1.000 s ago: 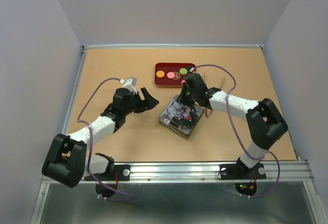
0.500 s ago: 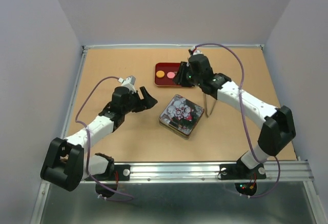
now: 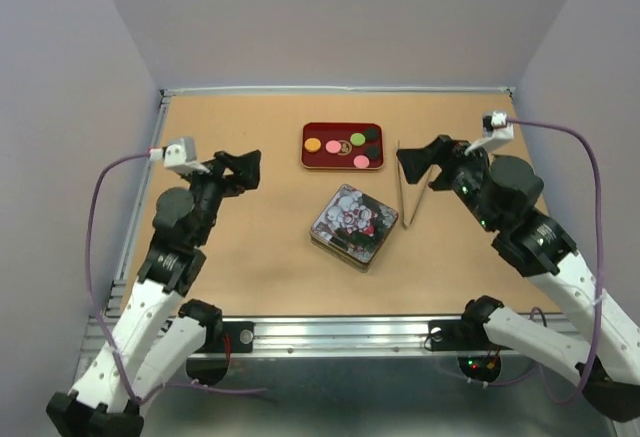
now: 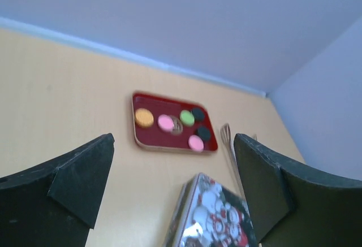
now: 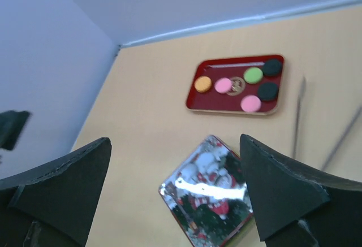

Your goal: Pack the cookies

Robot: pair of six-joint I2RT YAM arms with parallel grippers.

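Note:
The cookies are small flat discs on a red tray [image 3: 320, 161]: orange [image 3: 313, 144], pink [image 3: 333, 146], green [image 3: 357, 140], two black [image 3: 371, 135] and another pink [image 3: 361, 162]. Both wrist views show the same tray [image 4: 150, 137] [image 5: 212, 101] and cookies [image 4: 166, 122] [image 5: 223, 85] from closer up. A closed square tin [image 3: 349, 224] with a Christmas print lies in front of the tray. My left gripper [image 3: 240, 164] hangs open left of the tin. My right gripper [image 3: 420, 160] hangs open right of the tray. Neither holds anything.
Metal tongs [image 3: 410, 193] lie on the tabletop between the tin and my right arm, also visible in the wrist views [image 4: 228, 139] [image 5: 297, 117]. Pale walls close off the table's back and sides.
My right arm has drawn back from the tray to the right and its jaws have opened. My left arm has pulled back and up to the left. The tongs now lie flat.

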